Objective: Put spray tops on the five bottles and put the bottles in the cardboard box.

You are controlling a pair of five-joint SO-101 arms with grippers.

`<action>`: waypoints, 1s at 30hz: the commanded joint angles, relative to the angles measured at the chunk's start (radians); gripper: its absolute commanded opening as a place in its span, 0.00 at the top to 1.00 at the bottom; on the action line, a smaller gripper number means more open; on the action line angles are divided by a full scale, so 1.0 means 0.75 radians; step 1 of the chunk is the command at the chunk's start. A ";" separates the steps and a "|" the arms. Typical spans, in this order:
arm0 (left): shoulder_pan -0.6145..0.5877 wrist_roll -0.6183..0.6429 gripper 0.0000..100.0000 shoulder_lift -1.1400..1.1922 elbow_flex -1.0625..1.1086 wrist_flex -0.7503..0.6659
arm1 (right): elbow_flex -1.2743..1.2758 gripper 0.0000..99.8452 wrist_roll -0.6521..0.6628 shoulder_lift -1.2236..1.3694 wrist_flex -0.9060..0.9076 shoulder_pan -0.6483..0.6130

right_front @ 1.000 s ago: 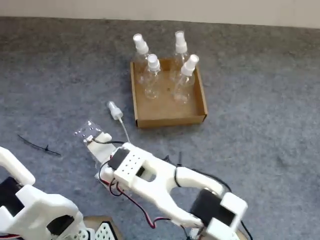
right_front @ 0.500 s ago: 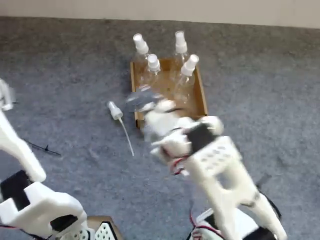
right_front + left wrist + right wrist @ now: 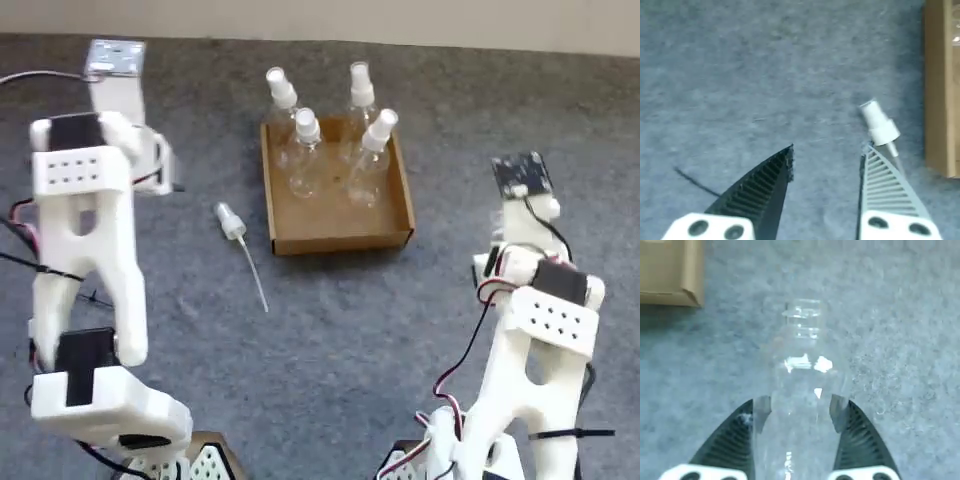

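A clear bottle [image 3: 802, 355] without a top lies lengthwise between the fingers of my right gripper [image 3: 800, 407], which is shut on its body; the open neck points away over the carpet. The right arm [image 3: 540, 300] stands to the right of the cardboard box [image 3: 400, 205]. Several bottles with white spray tops [image 3: 303, 150] stand in the box. A loose spray top [image 3: 230, 220] with its long tube lies on the carpet left of the box. My left gripper [image 3: 829, 149] hangs open above the carpet, the spray top [image 3: 879, 125] just beyond one fingertip.
Grey carpet [image 3: 170, 300] covers the table. A black cable tie [image 3: 90, 298] lies at the left by the left arm [image 3: 85, 230]. A corner of the box [image 3: 670, 275] lies close to the held bottle.
My right arm has carried the clear bottle from the front left of the carpet across to the right of the box. The left arm has swung inward and stretched out at the far left.
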 commanded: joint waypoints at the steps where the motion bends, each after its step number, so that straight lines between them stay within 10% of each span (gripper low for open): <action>1: 0.116 0.115 0.80 -0.007 0.101 -0.174 | 0.095 0.98 0.012 0.066 -0.197 0.075; 12: 0.220 0.397 0.80 -0.007 0.441 -0.581 | -0.230 0.98 0.004 0.684 -0.281 0.159; 30: 0.289 0.630 0.80 0.273 0.484 -0.734 | -0.365 0.98 0.010 0.897 -0.281 0.183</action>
